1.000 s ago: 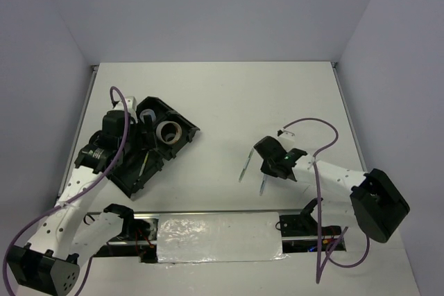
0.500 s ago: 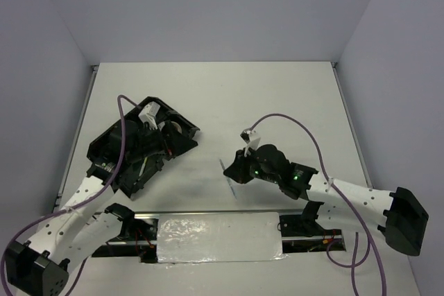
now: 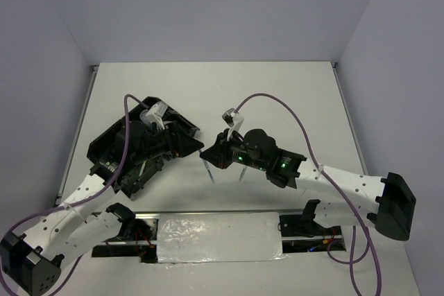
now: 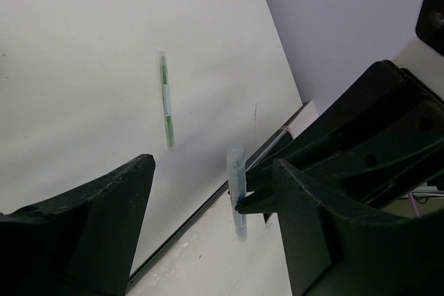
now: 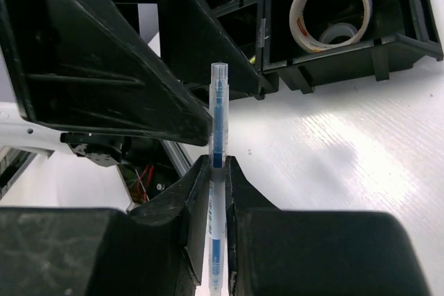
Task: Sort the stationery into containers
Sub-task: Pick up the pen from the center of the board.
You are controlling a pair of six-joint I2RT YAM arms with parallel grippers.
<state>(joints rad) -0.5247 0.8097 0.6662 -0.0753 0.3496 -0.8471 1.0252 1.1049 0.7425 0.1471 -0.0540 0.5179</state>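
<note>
My right gripper (image 3: pixel 210 155) is shut on a slim pale pen with blue marks (image 5: pixel 218 136) and holds it just right of the black organiser tray (image 3: pixel 104 149). The pen also shows in the top view (image 3: pixel 208 172). My left gripper (image 3: pixel 189 145) is open at the tray's right edge. In the left wrist view (image 4: pixel 214 164) the held pen (image 4: pixel 237 195) stands between its fingers, nearer the right one, without touching. A second pale pen with green marks (image 4: pixel 166 98) lies on the table, also seen from the top (image 3: pixel 241 171). A beige tape roll (image 5: pixel 329 12) and a small clear ring (image 5: pixel 341 33) sit in a tray compartment.
The tray (image 5: pixel 361 57) lies at an angle on the left of the white table. A metal rail and taped strip (image 3: pixel 218 237) run along the near edge. Purple cables loop over both arms.
My right gripper has carried the blue-marked pen left from the table's middle right towards the tray. My left gripper has moved right, off the tray, to meet it.
</note>
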